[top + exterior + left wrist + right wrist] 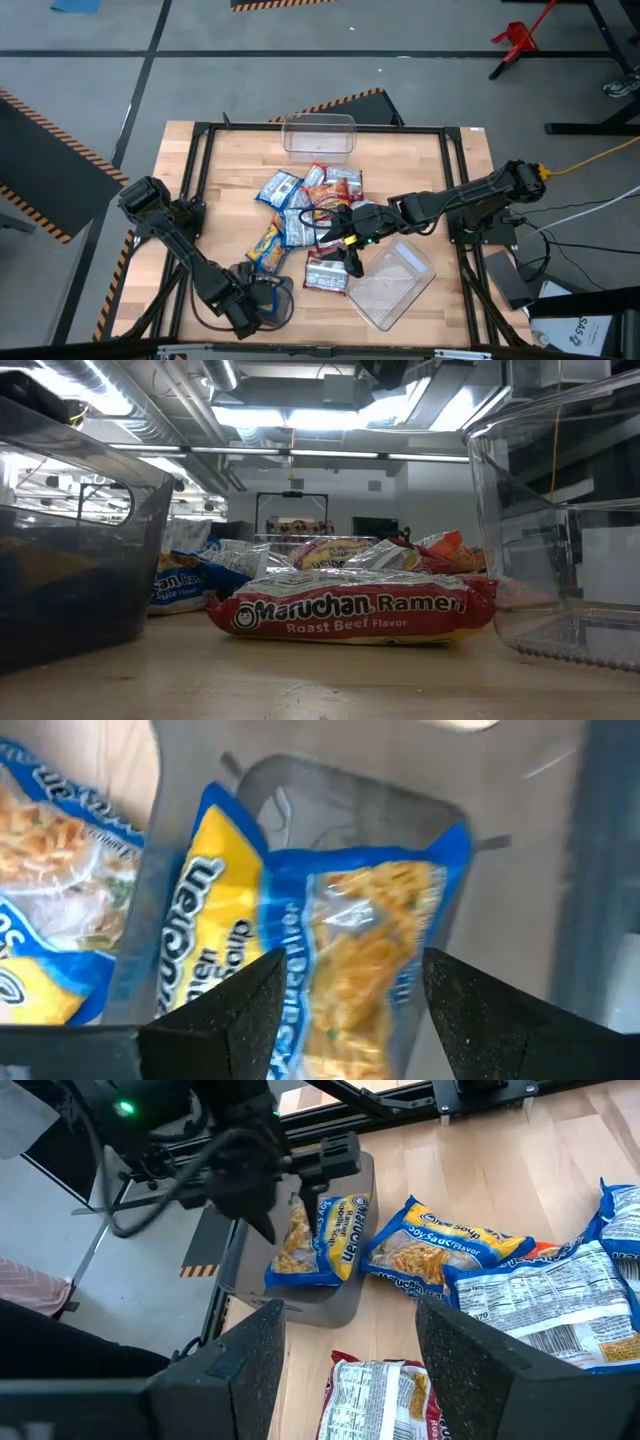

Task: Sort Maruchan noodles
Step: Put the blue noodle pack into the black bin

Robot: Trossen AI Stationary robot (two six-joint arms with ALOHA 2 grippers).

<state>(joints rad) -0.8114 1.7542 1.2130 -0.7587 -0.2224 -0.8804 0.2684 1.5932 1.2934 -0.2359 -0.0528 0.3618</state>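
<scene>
The left claw (300, 1200) is hovering over the grey tray (345, 1295) at the near-left corner of the bench (230, 165), with a blue-and-yellow packet (315, 1240) lying below its fingers (230, 1010); the fingers are standing wide above the packet's end, and from the left wrist view I am judging it loose rather than gripped. The packet is inside the tray, within its walls.

The right claw (352, 252) is hanging partly open and empty above the red roast beef packet (326, 272), just beside the clear tub (395, 285). The remaining Maruchan noodles (305, 205) are lying heaped mid-bench, overlapping one another, with a second clear tub (320, 135) at the far edge. The risk on this side is the glossy wrapper sliding under the fingertips, or the claw pinching a neighbouring packet along with it, since the pile is crowding close and flavours are mixing
</scene>
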